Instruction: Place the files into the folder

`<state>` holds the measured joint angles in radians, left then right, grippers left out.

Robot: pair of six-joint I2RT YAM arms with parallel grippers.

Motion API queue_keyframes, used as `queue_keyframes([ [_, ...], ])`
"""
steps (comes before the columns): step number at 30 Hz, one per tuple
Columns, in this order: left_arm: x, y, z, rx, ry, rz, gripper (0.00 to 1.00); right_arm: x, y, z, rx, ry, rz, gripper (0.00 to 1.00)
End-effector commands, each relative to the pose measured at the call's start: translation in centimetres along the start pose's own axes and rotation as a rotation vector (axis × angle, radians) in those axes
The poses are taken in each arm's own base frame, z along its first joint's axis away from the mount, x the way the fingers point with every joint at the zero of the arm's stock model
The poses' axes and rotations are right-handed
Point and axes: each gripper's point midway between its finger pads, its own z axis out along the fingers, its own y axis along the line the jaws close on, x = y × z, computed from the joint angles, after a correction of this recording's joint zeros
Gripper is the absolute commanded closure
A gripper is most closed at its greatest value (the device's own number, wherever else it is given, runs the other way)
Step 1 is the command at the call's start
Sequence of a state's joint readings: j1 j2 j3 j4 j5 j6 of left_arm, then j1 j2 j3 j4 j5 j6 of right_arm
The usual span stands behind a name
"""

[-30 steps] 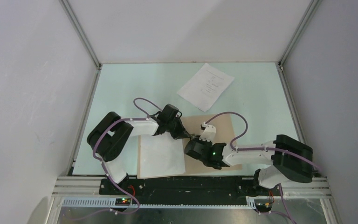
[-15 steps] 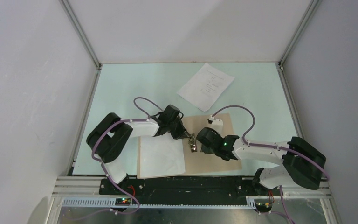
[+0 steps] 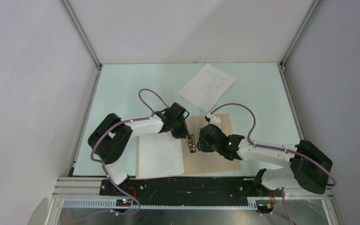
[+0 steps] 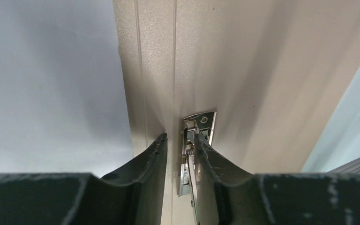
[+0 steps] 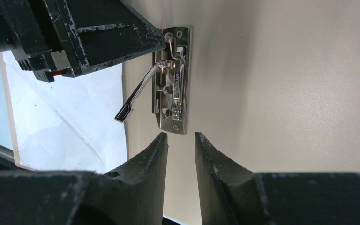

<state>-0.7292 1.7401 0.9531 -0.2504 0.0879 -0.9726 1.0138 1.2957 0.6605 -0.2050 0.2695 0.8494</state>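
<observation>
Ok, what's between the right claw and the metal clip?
Only a strip of bare folder, per the right wrist view; the right claw sits just short of the metal clip.

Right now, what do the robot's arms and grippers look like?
The left arm and right arm have white links, bulky black joints and a looping purple cable each. A green light glows near the right wrist. The left gripper and right gripper have black, curved, tapering, scuffed fingers.

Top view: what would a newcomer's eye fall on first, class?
The left arm's fingers and the right arm's fingers meet at the metal clip, its lever raised, on the spine of the open brown folder. A blank sheet lies on the folder's left half; a printed sheet lies apart, farther back.
</observation>
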Motion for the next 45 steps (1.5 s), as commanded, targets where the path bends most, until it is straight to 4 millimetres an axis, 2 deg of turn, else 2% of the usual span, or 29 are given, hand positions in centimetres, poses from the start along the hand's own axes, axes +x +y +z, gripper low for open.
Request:
queue_keyframes([
  [1, -0.7, 0.9, -1.3, -0.071, -0.022, 0.108, 0.65, -1.0, 1.5, -0.5, -0.068, -0.024, -0.009, 0.69],
  [8, -1.6, -2.0, -3.2, 0.006, -0.041, 0.168, 0.54, -0.6, 2.2, -0.6, -0.114, -0.025, -0.020, 0.73],
  [14, -4.1, -4.9, -6.8, 0.074, -0.138, 0.203, 0.43, 0.9, 3.7, -0.6, -0.182, 0.001, -0.040, 0.78],
  [17, -5.4, -5.1, -8.5, 0.075, -0.176, 0.196, 0.36, 1.3, 5.1, -0.5, -0.236, 0.003, -0.033, 0.80],
  [21, -7.2, -4.4, -10.8, 0.084, -0.228, 0.154, 0.34, 1.3, 6.0, 0.5, -0.274, 0.015, -0.004, 0.81],
  [26, -8.9, -2.7, -13.8, 0.086, -0.302, 0.120, 0.32, -1.2, 5.4, 2.4, -0.282, -0.011, 0.078, 0.80],
  [30, -9.0, -1.9, -15.4, 0.075, -0.345, 0.141, 0.31, -4.9, 5.5, 3.9, -0.283, -0.045, 0.120, 0.80],
  [31, -8.8, -1.7, -15.7, 0.075, -0.349, 0.148, 0.31, -4.7, 5.3, 4.7, -0.271, -0.024, 0.112, 0.80],
  [34, -8.4, -1.1, -15.9, 0.073, -0.352, 0.162, 0.30, -6.0, 5.5, 6.6, -0.258, -0.012, 0.108, 0.80],
  [38, -7.8, -0.3, -15.9, 0.061, -0.348, 0.179, 0.29, -7.2, 5.7, 7.7, -0.252, -0.009, 0.129, 0.81],
  [41, -7.6, 0.2, -15.5, 0.047, -0.341, 0.184, 0.29, -8.2, 5.8, 7.7, -0.250, -0.031, 0.144, 0.81],
  [45, -7.7, 0.0, -15.5, 0.051, -0.338, 0.192, 0.28, -10.8, 6.6, 7.3, -0.260, -0.080, 0.139, 0.79],
])
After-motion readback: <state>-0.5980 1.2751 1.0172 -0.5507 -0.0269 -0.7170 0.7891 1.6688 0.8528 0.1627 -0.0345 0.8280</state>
